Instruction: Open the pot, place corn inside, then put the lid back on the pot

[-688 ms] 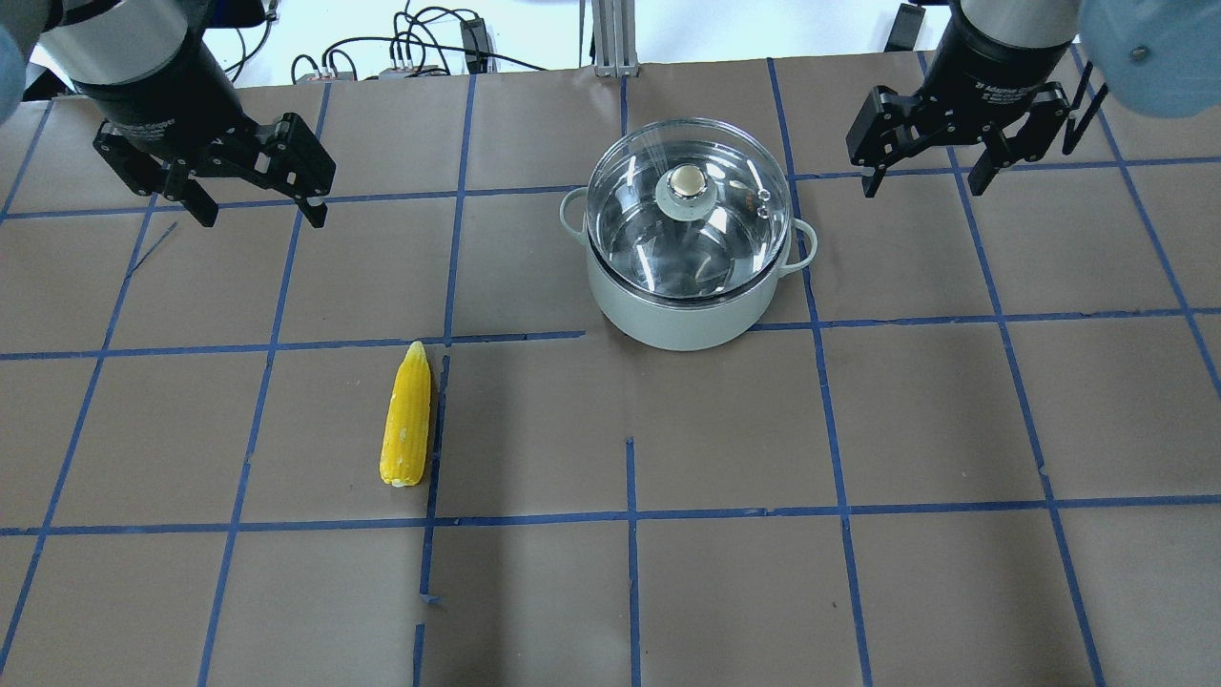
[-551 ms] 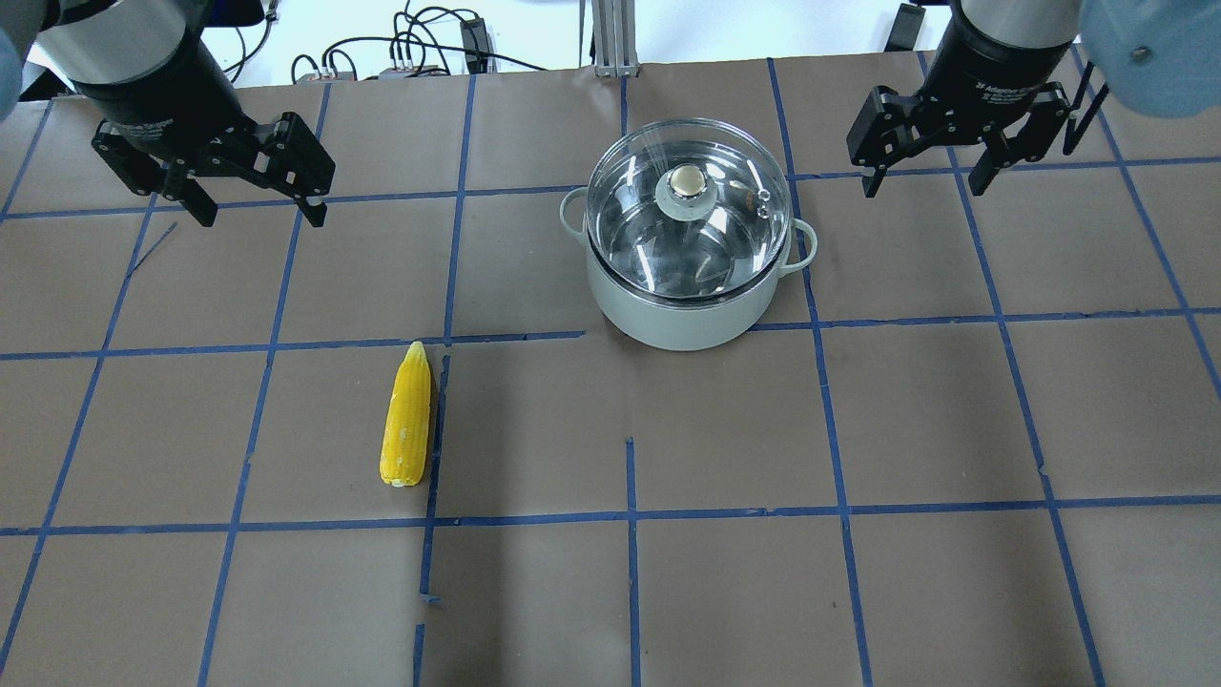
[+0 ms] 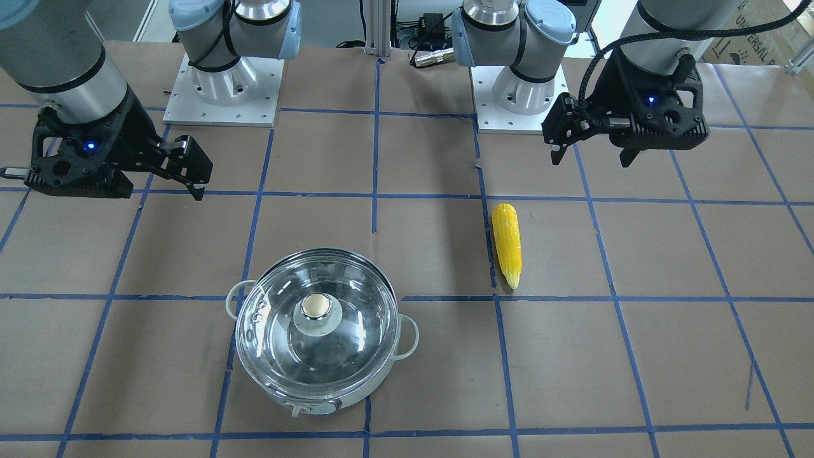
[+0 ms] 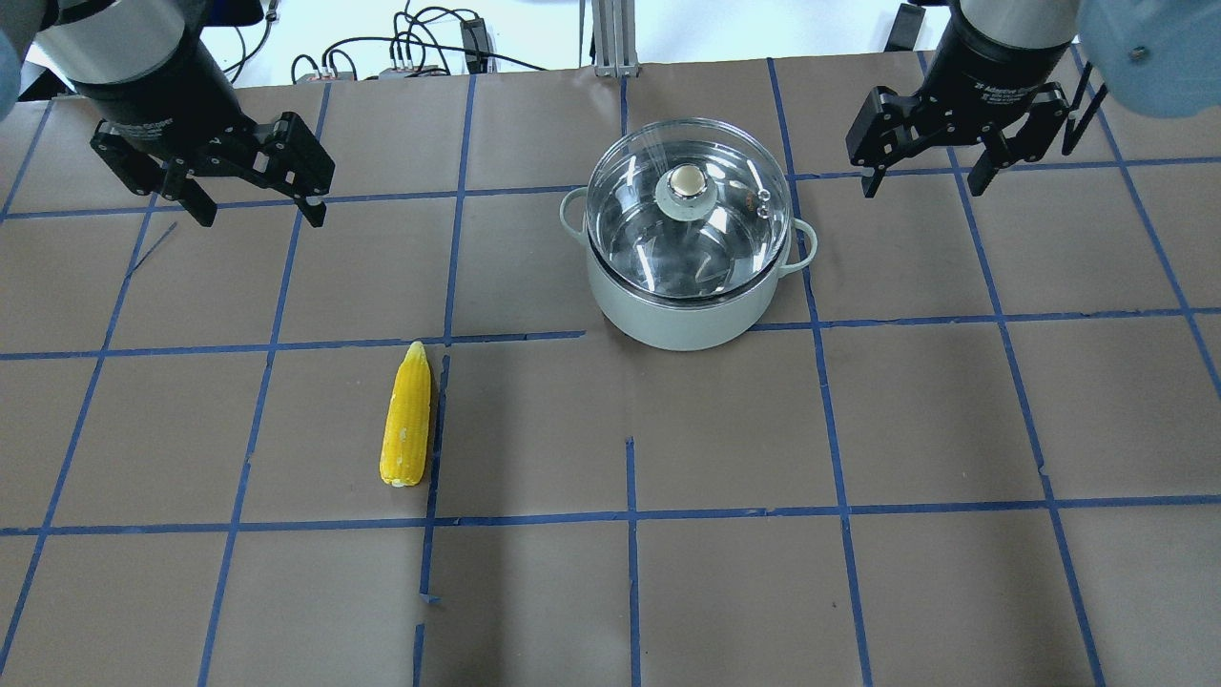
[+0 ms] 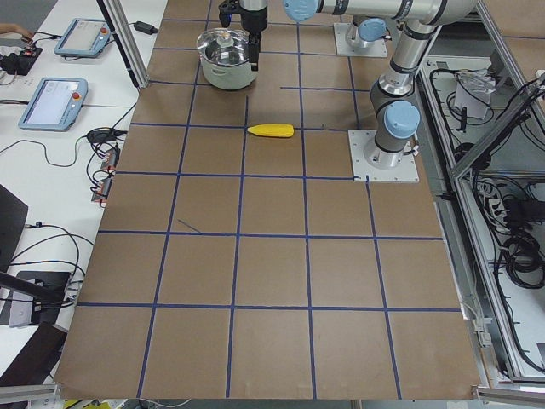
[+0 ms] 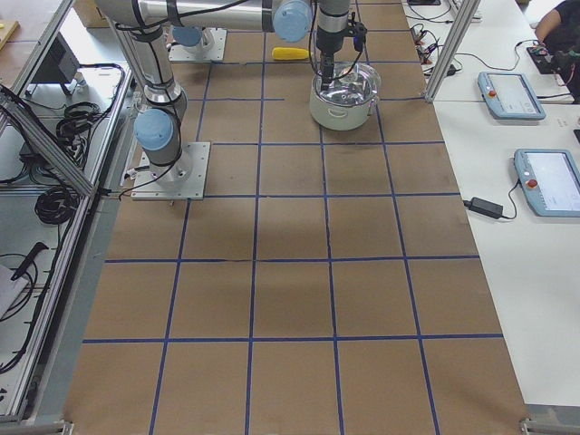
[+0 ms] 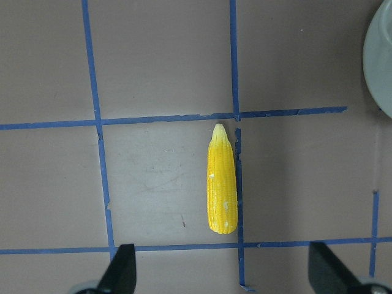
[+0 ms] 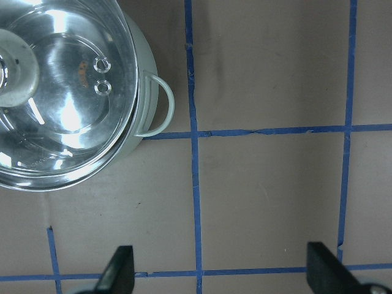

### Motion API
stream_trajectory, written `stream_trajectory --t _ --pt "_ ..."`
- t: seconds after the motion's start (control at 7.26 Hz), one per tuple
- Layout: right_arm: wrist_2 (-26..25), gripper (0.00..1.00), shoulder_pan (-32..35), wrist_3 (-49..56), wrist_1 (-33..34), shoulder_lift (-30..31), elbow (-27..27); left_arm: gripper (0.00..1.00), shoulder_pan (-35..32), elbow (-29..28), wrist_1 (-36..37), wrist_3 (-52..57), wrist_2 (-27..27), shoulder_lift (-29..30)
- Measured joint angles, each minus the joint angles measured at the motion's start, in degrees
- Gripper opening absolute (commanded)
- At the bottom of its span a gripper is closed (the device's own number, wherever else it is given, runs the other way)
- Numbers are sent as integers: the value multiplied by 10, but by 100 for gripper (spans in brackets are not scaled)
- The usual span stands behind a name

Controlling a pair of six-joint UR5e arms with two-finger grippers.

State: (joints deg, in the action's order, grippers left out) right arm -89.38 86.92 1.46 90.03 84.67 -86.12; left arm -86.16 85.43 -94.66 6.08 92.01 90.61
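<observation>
The pot point(image 4: 682, 305) stands right of the table's middle with the clear glass lid point(image 4: 639, 205) resting on it, its knob point(image 4: 686, 181) on top. It also shows in the front view point(image 3: 331, 397) and the right wrist view point(image 8: 144, 58). The corn point(image 4: 406, 418) lies on the paper left of centre, its tip pointing away; it also shows in the front view point(image 3: 507, 243) and the left wrist view point(image 7: 222, 180). My left gripper point(image 4: 258, 205) hangs open and empty above the table, back left of the corn. My right gripper point(image 4: 923, 181) hangs open and empty right of the pot.
Brown paper with a blue tape grid point(image 4: 630, 515) covers the table. Cables point(image 4: 420, 48) lie along the back edge. The arm bases point(image 3: 222, 83) stand on plates. Tablets point(image 6: 512, 95) sit on a side bench.
</observation>
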Motion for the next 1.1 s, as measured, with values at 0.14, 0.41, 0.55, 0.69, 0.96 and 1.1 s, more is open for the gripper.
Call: stream_trajectory --t 0.14,0.41,0.55,0.69,0.96,1.1 --pt "0 100 0 0 0 0 0 100 0 0 -1 0 0 -1" --pt "1 100 0 0 0 0 0 100 -2 2 -4 7 -1 -2" --pt "1 100 0 0 0 0 0 100 -3 7 -4 7 -5 -3" --pt "0 100 0 0 0 1 0 100 -3 14 -3 9 -10 -6" --pt "0 100 0 -1 1 1 0 100 -3 24 1 11 -11 -10" --pt "0 100 0 0 1 1 -1 100 -2 25 3 9 -10 -10"
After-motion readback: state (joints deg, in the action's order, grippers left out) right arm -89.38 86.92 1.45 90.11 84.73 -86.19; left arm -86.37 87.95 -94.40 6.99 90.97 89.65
